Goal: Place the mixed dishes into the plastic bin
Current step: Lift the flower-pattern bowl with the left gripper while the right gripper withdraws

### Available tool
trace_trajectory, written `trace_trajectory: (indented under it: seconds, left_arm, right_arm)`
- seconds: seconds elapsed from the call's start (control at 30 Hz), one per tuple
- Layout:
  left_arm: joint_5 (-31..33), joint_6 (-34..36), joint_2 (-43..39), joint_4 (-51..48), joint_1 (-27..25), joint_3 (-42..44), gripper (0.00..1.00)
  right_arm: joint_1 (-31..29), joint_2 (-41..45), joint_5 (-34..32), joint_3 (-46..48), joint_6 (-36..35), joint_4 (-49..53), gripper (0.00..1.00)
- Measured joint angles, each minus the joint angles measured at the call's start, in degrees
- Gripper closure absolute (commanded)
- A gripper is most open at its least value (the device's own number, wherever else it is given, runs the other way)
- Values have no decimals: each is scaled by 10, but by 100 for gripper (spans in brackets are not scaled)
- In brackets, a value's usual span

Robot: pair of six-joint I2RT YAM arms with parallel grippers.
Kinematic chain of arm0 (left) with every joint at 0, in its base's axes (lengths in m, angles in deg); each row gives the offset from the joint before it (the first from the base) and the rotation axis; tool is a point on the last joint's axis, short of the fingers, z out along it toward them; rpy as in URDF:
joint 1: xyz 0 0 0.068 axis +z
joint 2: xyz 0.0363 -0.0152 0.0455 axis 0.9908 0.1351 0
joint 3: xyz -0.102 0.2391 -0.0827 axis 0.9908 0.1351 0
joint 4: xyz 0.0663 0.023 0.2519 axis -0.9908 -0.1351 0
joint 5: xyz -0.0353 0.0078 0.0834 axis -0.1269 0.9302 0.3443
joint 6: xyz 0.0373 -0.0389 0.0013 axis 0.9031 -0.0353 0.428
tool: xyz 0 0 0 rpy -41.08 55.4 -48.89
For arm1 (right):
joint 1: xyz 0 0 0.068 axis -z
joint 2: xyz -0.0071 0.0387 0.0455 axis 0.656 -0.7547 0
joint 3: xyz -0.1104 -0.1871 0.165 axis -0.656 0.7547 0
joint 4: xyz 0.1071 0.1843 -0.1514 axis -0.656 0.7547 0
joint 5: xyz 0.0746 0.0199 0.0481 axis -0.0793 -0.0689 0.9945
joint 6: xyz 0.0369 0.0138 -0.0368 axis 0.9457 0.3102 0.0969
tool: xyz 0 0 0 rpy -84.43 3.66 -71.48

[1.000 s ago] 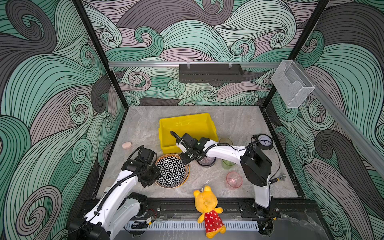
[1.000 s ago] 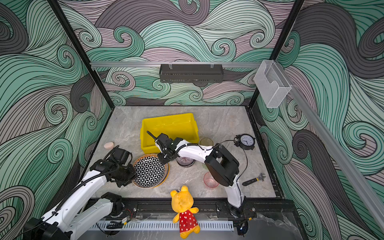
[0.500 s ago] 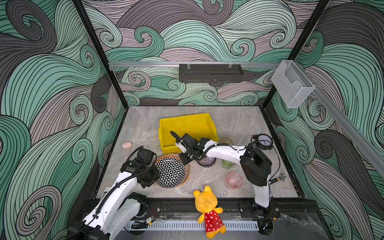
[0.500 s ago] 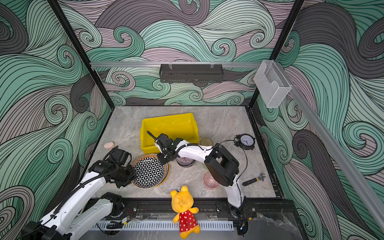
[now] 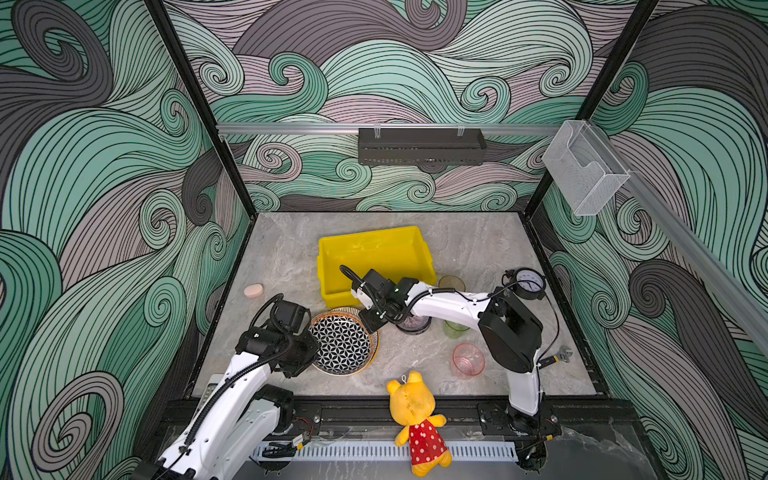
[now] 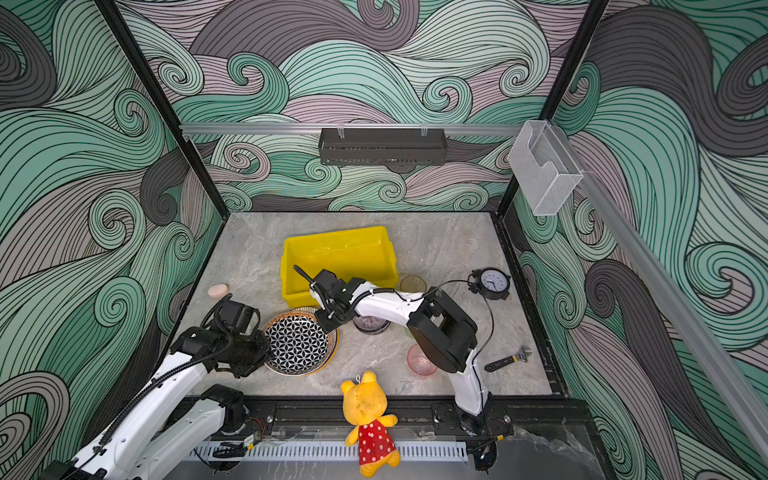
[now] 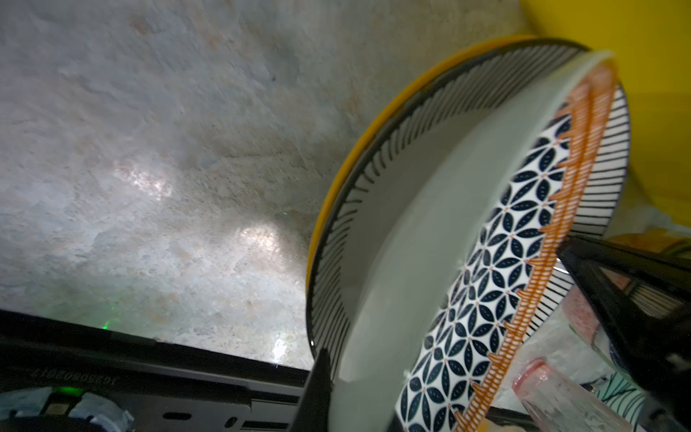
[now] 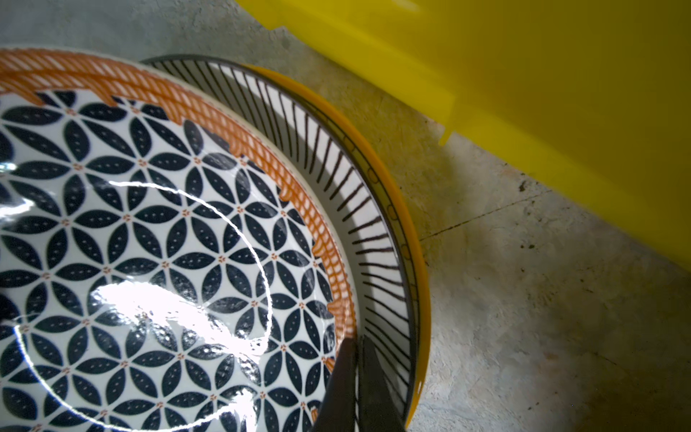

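Tool state: left gripper (image 5: pixel 313 353) clamped on the near-left rim of the geometric plate (image 5: pixel 343 347), with one finger under it and one over its patterned face. In the left wrist view that plate is tilted up off the striped-rim plate (image 7: pixel 374 168) beneath. Plate look: black-and-white petal grid, orange rope band round the rim, glossy glare in the middle. Bottom of the stack is a yellow-rim plate (image 8: pixel 413 232), only its edge showing. Stack sits on the grey table (image 5: pixel 291 257), front-left of centre, on the near side of the yellow bin (image 5: pixel 370 232), close but apart, not in it. Right gripper (image 8: pixel 357 348) reaches across the middle, fingers pressed together, tips at the geometric plate's far-right rim where it meets the striped rim. Purple-striped bowl (image 5: pixel 411 324) sits under the right arm. Further right on the table: amber cup (image 5: pixel 451 283) beside the bin's corner, green cup (image 5: pixel 455 330) half hidden by the arm, pink cup (image 5: pixel 468 359) nearest the front.
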Motion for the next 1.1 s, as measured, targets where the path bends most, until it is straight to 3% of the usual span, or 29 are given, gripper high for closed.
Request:
trace_trajectory:
  seconds: [0.23,0.6,1.1]
  left_arm:
    - [-1,2,-2,-2,0,-8,100]
    - [18,9,-14,-46,0,-28,100]
    - [35,24,-31,-97,0,-47,100]
  right_arm:
    - [-2,0,-1,0,-5,13,89]
    - [-7,20,-23,-29,-38,77,81]
    - [-3,149,-73,-47,-52,89,76]
